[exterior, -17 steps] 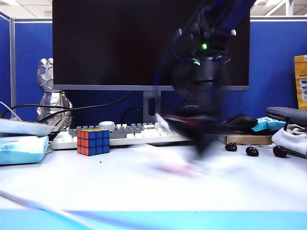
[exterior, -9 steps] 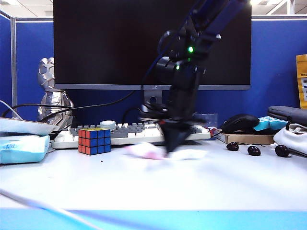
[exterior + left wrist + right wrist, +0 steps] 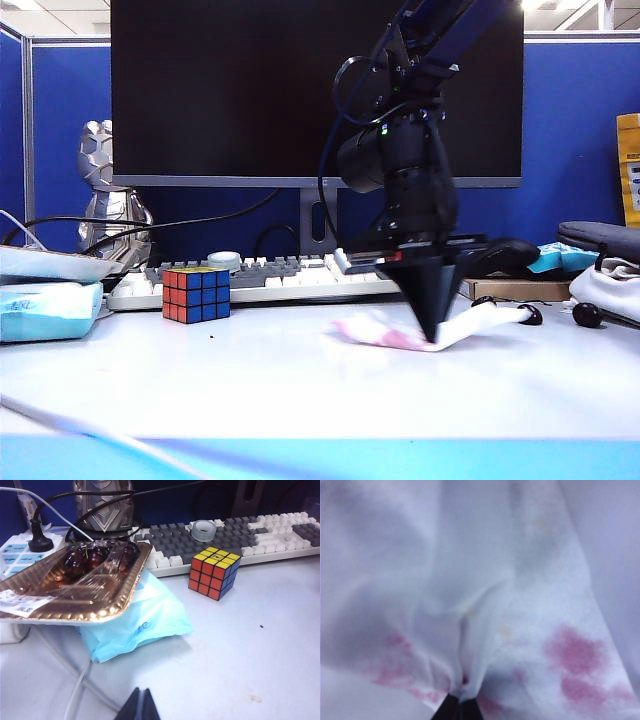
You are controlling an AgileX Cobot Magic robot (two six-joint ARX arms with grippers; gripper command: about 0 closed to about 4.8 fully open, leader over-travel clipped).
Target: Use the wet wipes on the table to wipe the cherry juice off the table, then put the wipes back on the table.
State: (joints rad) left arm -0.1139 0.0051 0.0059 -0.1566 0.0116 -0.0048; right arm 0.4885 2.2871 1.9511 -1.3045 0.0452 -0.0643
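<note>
Right gripper (image 3: 430, 335), pointing down at the middle of the table (image 3: 250, 385), closed on a white wipe (image 3: 400, 335) that lies spread on the surface in front of the keyboard (image 3: 270, 278). Pink cherry juice (image 3: 575, 652) stains the wipe. Left gripper (image 3: 140, 710), fingers together and empty, hangs near the blue wipes pack (image 3: 135, 622).

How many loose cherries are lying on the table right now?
3 cherries, in a row at the right: one behind the wipe's raised end, one at its tip, one farthest right. More may hide behind the right tool.
</note>
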